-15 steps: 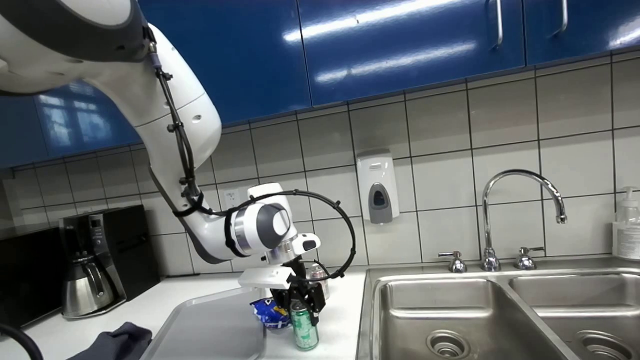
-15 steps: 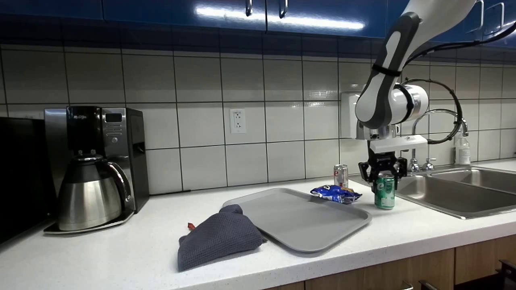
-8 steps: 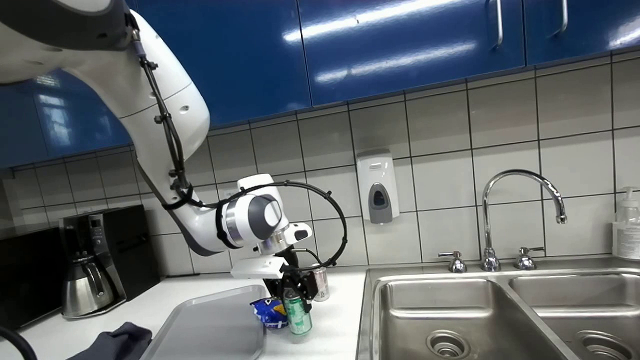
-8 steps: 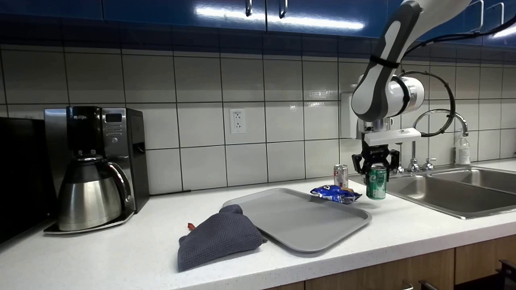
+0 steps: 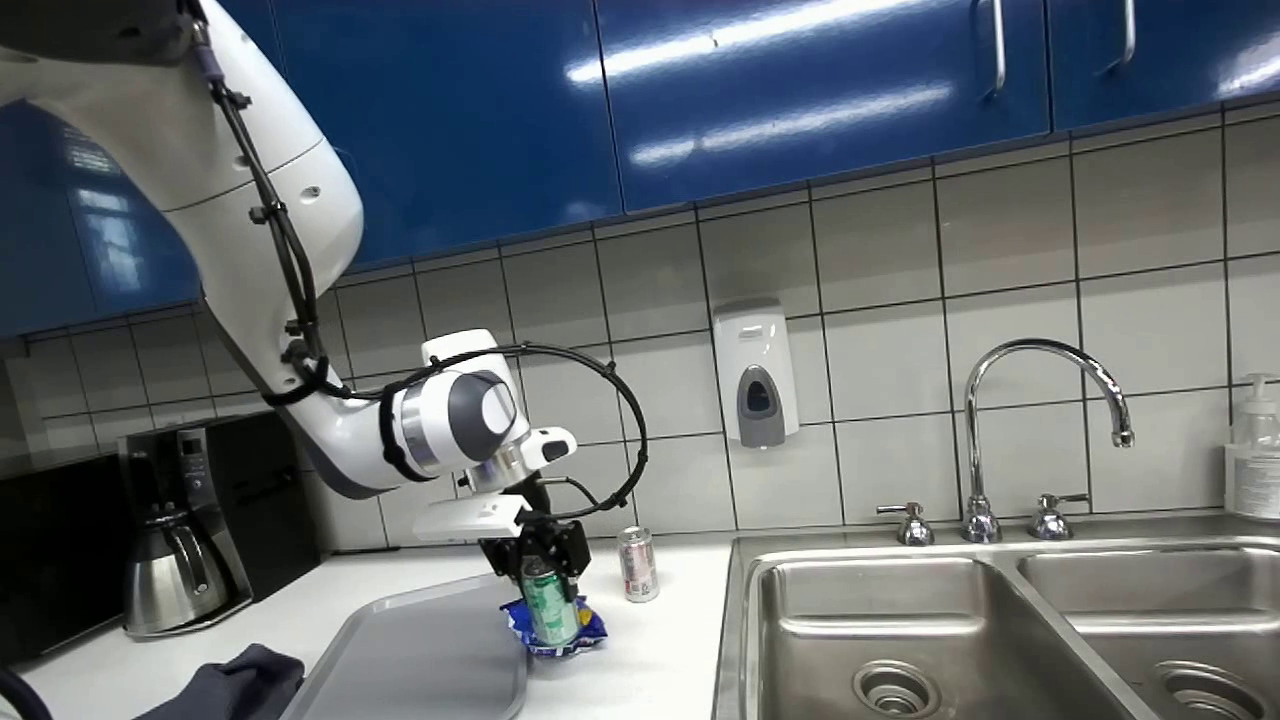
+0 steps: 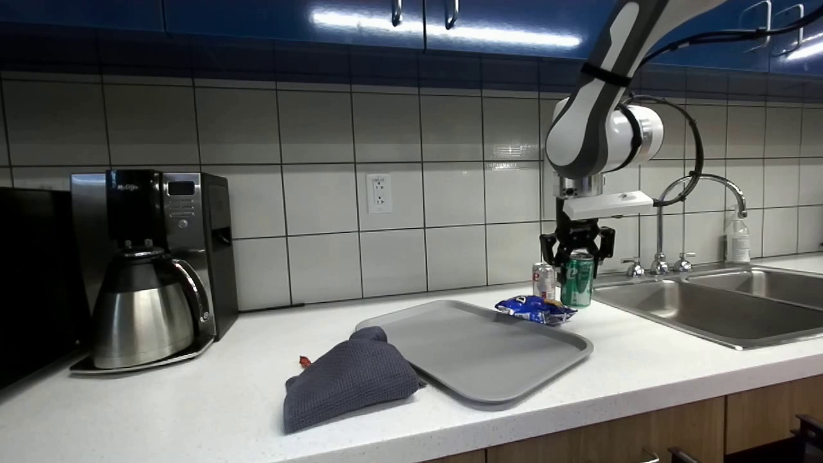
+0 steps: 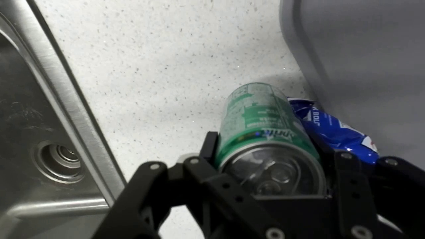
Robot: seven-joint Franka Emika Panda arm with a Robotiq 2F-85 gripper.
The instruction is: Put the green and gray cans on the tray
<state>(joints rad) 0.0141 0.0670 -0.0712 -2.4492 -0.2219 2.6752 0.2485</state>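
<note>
The claw [image 6: 578,265] pinches the green can [image 7: 262,116] by its upper sides; in the wrist view the can's top end is nearest and its base farthest. Held close to upright, this can is just outside the rim of the gray tray [image 6: 476,350], and its base looks clear of the table [image 6: 225,418]. Right by it, a blue snack bag [image 6: 533,310] lies at the tray's edge, partly covered by the green can in an exterior view. The gray can [image 5: 638,566] stands upright on the table near the bag, toward the tiled wall [image 5: 885,355]. On the opposite side of the tray, a dark cloth [image 6: 353,379] lies bunched at its edge, with a small red scrap [image 6: 305,362] just behind. Farther out, past the cans, comes the double steel sink [image 5: 880,600] with its curved faucet [image 5: 973,440], and a white soap dispenser [image 5: 757,375] hangs on the wall. Well apart, beyond the cloth, sits a coffee maker [image 6: 183,235] with a steel carafe [image 6: 144,315]. Blue cabinets [image 5: 440,120] run along the top.
</note>
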